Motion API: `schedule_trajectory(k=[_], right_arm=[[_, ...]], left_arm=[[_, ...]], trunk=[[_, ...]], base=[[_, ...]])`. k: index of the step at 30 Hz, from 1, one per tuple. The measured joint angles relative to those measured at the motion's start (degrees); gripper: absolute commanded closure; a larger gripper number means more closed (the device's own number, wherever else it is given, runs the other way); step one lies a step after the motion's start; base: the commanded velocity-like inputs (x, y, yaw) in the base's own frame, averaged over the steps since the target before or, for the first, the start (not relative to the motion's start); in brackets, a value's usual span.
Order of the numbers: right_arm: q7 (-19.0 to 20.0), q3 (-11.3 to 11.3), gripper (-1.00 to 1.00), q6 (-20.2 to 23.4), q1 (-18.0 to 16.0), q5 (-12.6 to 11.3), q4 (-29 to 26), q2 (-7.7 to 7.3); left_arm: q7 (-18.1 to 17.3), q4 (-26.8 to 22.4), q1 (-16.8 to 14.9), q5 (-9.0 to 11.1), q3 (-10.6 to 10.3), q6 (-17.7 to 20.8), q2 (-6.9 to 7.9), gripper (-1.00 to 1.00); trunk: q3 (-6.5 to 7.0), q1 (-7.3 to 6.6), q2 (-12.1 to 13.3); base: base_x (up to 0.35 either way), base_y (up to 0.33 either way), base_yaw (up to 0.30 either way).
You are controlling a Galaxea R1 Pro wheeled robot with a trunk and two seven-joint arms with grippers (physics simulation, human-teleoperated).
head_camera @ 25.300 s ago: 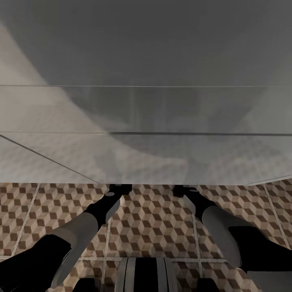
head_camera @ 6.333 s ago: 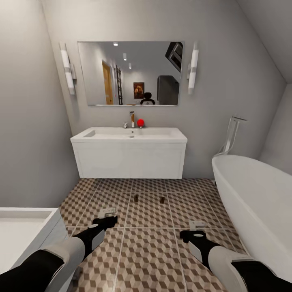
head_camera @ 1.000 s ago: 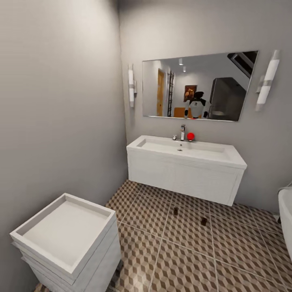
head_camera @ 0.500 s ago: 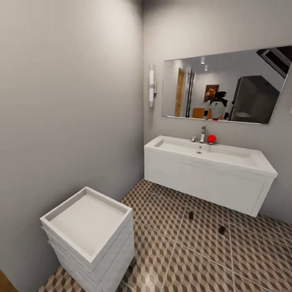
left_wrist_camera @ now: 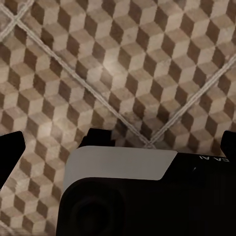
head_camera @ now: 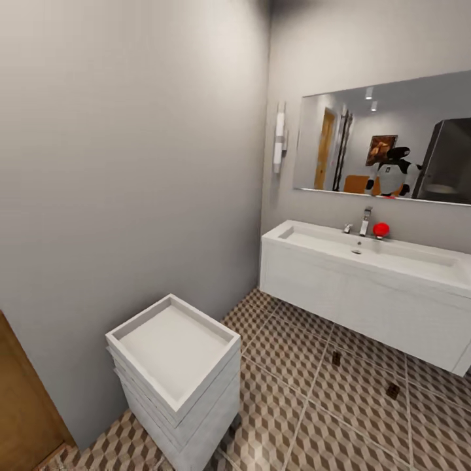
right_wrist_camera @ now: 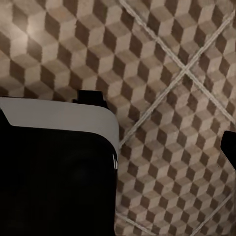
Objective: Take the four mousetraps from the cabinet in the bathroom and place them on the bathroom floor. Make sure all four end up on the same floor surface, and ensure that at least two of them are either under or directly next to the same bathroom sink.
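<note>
Head view: the camera has swung further left than half a second ago, so the whole scene sits further right in the picture; the things themselves have not moved. A strip of orange-brown wood (head_camera: 23, 405) now shows at the lower left edge, and it is part of the door. The bathroom floor (head_camera: 288, 366), large square tiles printed with brown, beige and white cubes and pale grout lines, runs under the long white wall-hung sink unit (head_camera: 366, 288). Two small dark brown flat mousetraps lie on the tiles just in front of that unit, one (head_camera: 336, 358) nearer the wall, the other (head_camera: 392, 390) further right, well apart from each other. A white cabinet with drawers and a tray-like top stands by the smooth grey wall. A chrome tap (head_camera: 366, 221) and a red ball (head_camera: 381, 229) sit on the sink's back edge, below the wide mirror (head_camera: 392, 150).

Left wrist view: the left pincer (left_wrist_camera: 118, 142) hangs over the cube-patterned tiles, its dark fingertips at the picture's two edges, spread wide, gripping nothing.

Right wrist view: the right pincer (right_wrist_camera: 160, 120) likewise stands wide apart above bare tiles, empty.
</note>
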Motion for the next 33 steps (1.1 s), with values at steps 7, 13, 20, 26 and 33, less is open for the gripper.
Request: schedule_trajectory(k=[7,13,20,26,33], right_arm=[[1.5,0.0,-1.0,0.0,0.0,0.9,0.0,0.02],[1.8,0.0,-1.0,0.1,0.0,1.0,0.0,-0.09],[1.9,0.0,-1.0,0.1,0.0,1.0,0.0,-0.09],[1.9,0.0,-1.0,0.2,0.0,1.0,0.0,-0.09],[1.8,0.0,-1.0,0.3,0.0,1.0,0.0,-0.09]], left_arm=[[0.0,0.0,0.0,0.0,-0.1,0.0,0.02,-1.0],[0.0,0.0,0.0,0.0,0.0,0.0,0.03,-1.0],[0.0,0.0,0.0,0.0,0.0,0.0,0.03,-1.0],[0.0,0.0,0.0,0.0,0.0,0.0,0.03,-1.0],[0.0,0.0,0.0,0.0,0.0,0.0,0.03,-1.0]], trunk=[[0.0,0.0,0.0],[0.0,0.0,0.0],[0.0,0.0,0.0],[0.0,0.0,0.0],[0.0,0.0,0.0]], base=[[0.0,0.0,0.3],[0.0,0.0,0.3],[0.0,0.0,0.3],[0.0,0.0,0.3],[0.0,0.0,0.3]])
